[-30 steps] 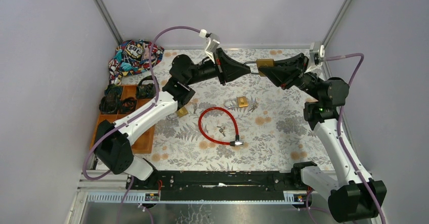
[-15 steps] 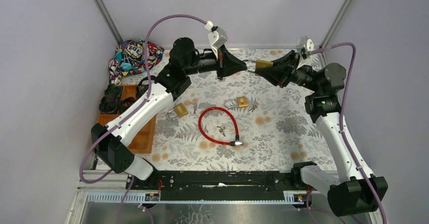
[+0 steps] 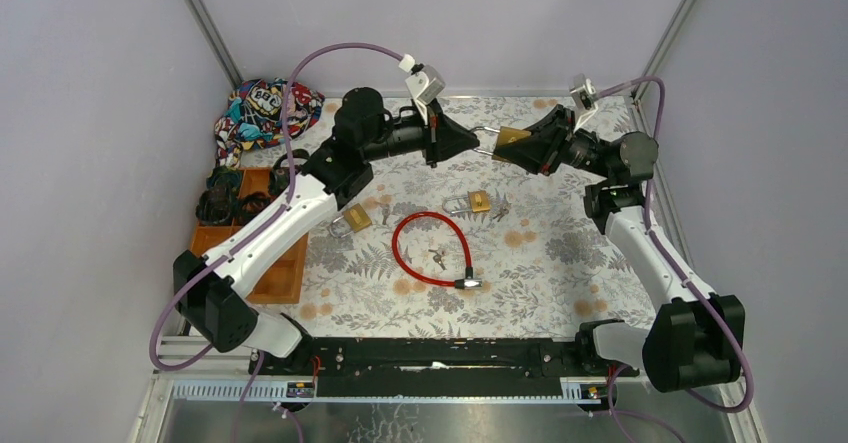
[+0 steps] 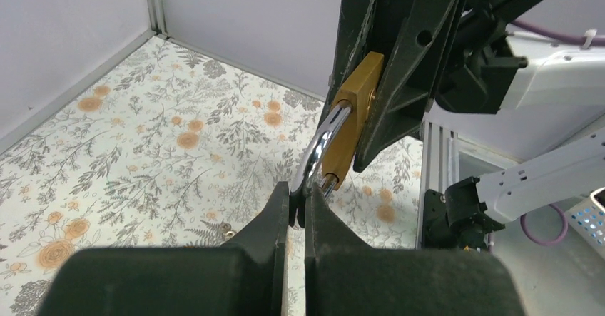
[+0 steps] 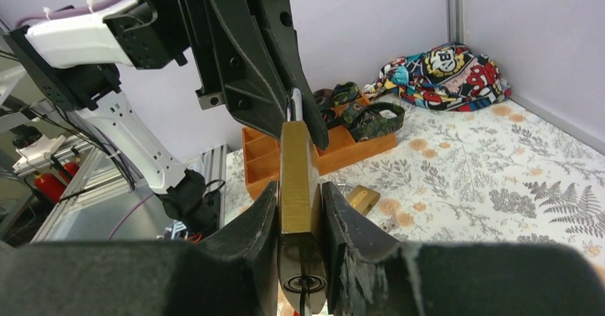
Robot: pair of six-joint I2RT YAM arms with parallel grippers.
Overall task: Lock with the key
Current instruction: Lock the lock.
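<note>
both arms have swung since 1 s ago: the held pair sits lower + a bit left in the top view, and the right arm has lowered a little. loose items on the desk (image 3: 560, 263) haven't budged.

top view: left pincer (image 3: 472, 143) and right pincer (image 3: 520, 147) meet nose to nose in the air over the back of the desk. the brass padlock (image 3: 507, 139) is held between them, well clear of the red cable lock (image 3: 432, 253) and the loose keys (image 3: 437, 258) below.

left wrist: left pincer is pinched together on the chrome shackle (image 4: 321, 145), near its bend. padlock body is edge-on inside the right pincer. can't tell if the shackle's free leg is seated in the body.

right wrist: right pincer is clamped on the padlock's flat faces, keyhole end toward the cam. smth round is at the keyhole; can't tell if a key is in it. orange tray (image 5: 342, 152) and printed cloth (image 5: 442, 70) sit behind.

step in hand, my read: closing the shackle into the body. to do it well, keep the shackle legs in line w/ the body's holes and push straight along the body, no twist. right grip should stay square on the faces so the lock doesn't pivot. left should hold near the bend, not the leg tip.
</note>
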